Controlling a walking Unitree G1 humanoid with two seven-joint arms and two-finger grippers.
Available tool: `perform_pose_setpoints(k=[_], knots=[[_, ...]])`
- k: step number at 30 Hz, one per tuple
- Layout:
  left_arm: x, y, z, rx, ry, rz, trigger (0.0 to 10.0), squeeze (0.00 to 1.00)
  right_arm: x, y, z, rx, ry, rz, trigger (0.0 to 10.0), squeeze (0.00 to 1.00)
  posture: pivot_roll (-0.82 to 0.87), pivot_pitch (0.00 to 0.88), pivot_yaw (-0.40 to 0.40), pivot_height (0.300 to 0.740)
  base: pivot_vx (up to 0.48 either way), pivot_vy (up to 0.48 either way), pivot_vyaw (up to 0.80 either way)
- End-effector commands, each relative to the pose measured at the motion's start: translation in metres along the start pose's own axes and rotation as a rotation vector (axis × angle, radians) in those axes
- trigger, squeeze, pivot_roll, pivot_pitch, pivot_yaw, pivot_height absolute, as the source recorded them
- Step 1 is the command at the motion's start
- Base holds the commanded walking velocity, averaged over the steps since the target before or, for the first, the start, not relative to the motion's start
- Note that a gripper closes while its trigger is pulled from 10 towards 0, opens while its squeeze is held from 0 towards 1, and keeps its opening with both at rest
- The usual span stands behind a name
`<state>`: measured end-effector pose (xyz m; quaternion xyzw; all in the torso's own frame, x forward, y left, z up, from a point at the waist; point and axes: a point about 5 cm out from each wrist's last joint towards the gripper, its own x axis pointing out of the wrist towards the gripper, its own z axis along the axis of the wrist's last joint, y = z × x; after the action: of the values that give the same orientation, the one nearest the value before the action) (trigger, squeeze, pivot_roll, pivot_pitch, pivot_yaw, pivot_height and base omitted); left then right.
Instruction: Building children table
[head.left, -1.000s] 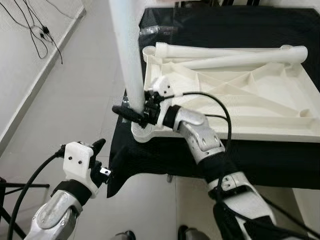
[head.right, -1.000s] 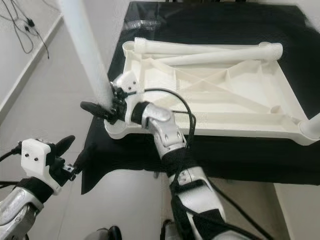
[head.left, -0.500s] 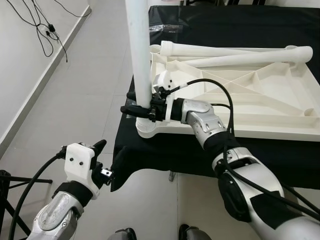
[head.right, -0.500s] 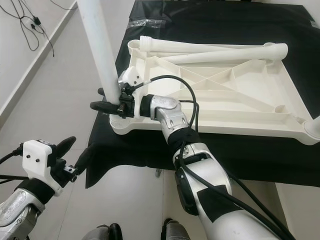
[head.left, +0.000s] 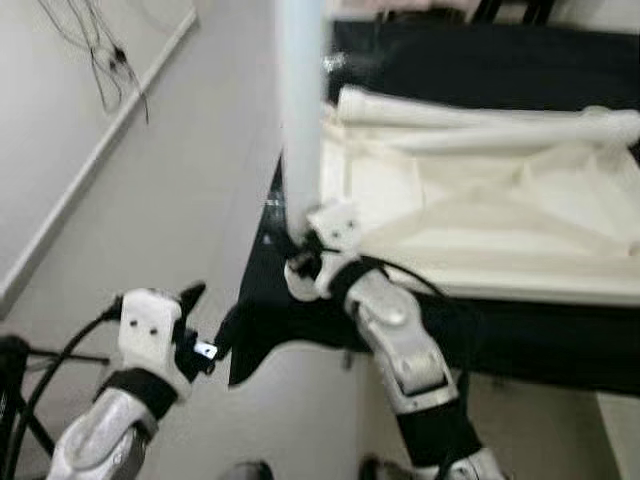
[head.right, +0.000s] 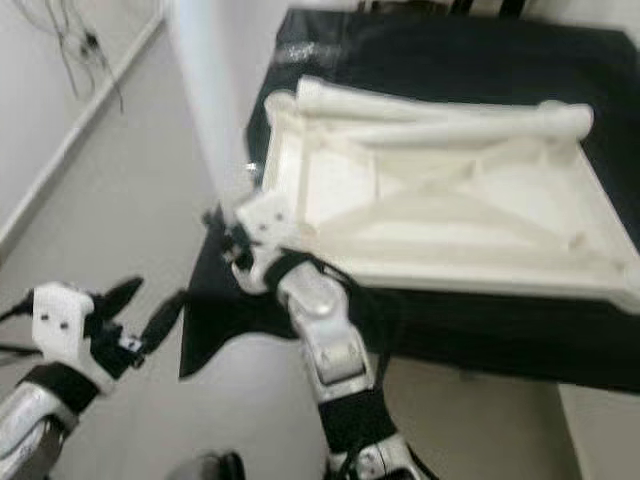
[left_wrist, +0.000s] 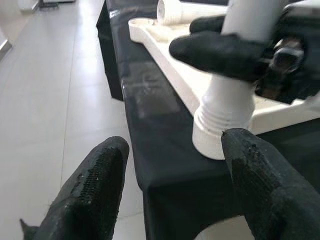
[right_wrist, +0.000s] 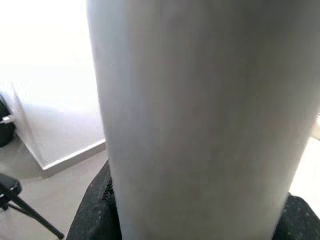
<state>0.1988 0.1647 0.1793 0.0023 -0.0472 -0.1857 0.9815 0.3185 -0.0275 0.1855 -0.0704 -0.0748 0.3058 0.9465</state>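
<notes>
Here, my right gripper (left_wrist: 235, 47) is clamped around the tall white plastic table leg (head.left: 302, 120), low on its shaft, just above the ribbed collar where the leg meets the corner socket; in the left wrist view I see one black finger (left_wrist: 215, 49) wrapped across the front of the tube, and in the right wrist view the leg's pale shaft (right_wrist: 205, 125) stands close before the camera with dark fingertips at either side of its base; the leg stands upright at the near left corner of the upturned cream plastic tabletop (head.right: 440, 215), whose ribbed underside faces up; two more white tubular legs (head.left: 480, 115) lie loose along the far edge of that tabletop, one crossing the other at a shallow angle; the tabletop rests on a surface draped in black cloth (head.right: 470, 60), its near left corner at the cloth's edge; my left gripper (head.left: 205, 325) hangs lower and to the left, off the table and over the pale tiled floor (head.left: 170, 200), its two fingers (left_wrist: 95, 195) spread apart and holding nothing; black cables (head.left: 100, 50) trail along the wall at the far left; both head views are blurred.
</notes>
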Motion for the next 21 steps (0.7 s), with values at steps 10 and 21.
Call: perform_pose_setpoints(k=[10, 21], knots=[[0.000, 0.000, -0.003, -0.001, 0.015, 0.012, 10.0, 0.00, 0.034, 0.008, -0.001, 0.199, 0.042, 0.149, 10.0, 1.00, 0.08, 0.264, -0.004, 0.740, 0.000, 0.000, 0.00], [0.003, -0.001, -0.004, -0.001, 0.011, 0.011, 10.0, 0.00, 0.041, -0.024, 0.031, 0.083, -0.092, 0.657, 10.0, 0.00, 0.09, 0.246, -0.017, 0.740, 0.000, 0.000, 0.00]])
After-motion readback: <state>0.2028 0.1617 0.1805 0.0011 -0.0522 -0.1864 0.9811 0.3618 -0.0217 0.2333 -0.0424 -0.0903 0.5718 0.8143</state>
